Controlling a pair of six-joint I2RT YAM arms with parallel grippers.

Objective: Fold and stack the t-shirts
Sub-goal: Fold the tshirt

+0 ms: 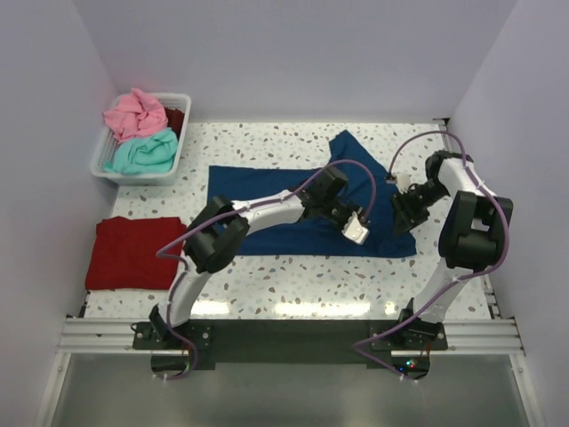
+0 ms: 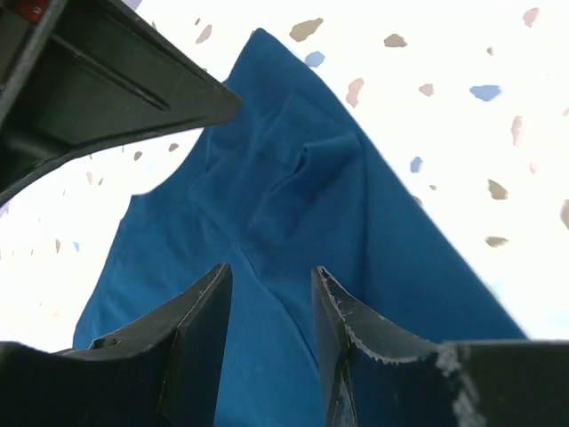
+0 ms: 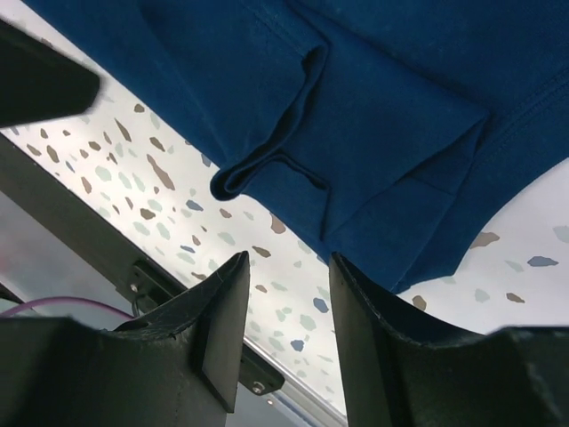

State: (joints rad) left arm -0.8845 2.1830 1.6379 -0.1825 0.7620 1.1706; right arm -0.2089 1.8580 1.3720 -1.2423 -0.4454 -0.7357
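Observation:
A navy blue t-shirt (image 1: 284,209) lies spread across the middle of the table, one sleeve (image 1: 345,147) pointing to the far side. My left gripper (image 1: 333,200) hovers over it; in the left wrist view the left gripper (image 2: 271,276) is open, with only blue cloth (image 2: 293,205) beneath it. My right gripper (image 1: 407,212) is at the shirt's right edge. In the right wrist view the right gripper (image 3: 289,262) is open over bare table, just short of a folded sleeve hem (image 3: 356,151). A dark red tee (image 1: 133,253) lies folded at the left.
A white plastic basket (image 1: 100,160) at the back left holds a pink tee (image 1: 133,114) and a teal tee (image 1: 142,153). The table's metal rail (image 3: 133,258) shows behind the right fingers. White walls close in the left, right and back.

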